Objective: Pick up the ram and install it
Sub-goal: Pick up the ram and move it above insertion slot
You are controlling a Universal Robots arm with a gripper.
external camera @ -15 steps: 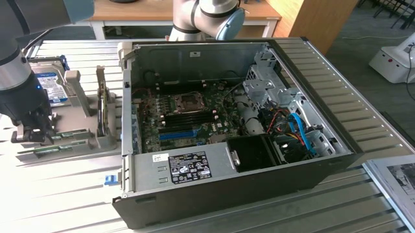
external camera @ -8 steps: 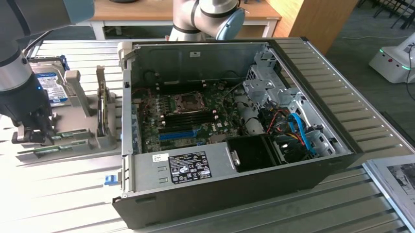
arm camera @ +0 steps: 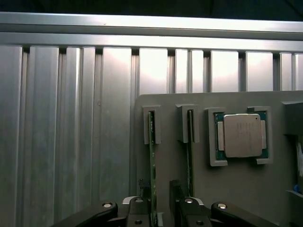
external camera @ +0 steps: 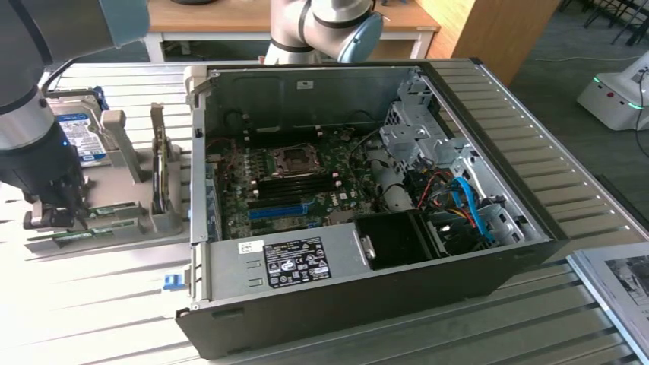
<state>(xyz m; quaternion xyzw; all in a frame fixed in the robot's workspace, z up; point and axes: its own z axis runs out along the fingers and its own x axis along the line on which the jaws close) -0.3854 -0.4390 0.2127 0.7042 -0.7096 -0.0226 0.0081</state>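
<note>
While the released claw (arm camera: 158, 191) is hanging astride the long, thin green circuit-board ram (arm camera: 151, 158), standing on edge in a grey plastic holder (arm camera: 236, 189), a clean grasp is likely depending on centring both fingers (arm camera: 176, 191) squarely, clear of the neighbouring stick (arm camera: 190, 156).

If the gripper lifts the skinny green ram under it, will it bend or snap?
It probably stays stiff: the ram stands straight on edge in its grey holder. It looks thin, so likely light. It may be fragile, though: the open gripper straddles it, and a crooked pull could jam it in the slot.
</note>
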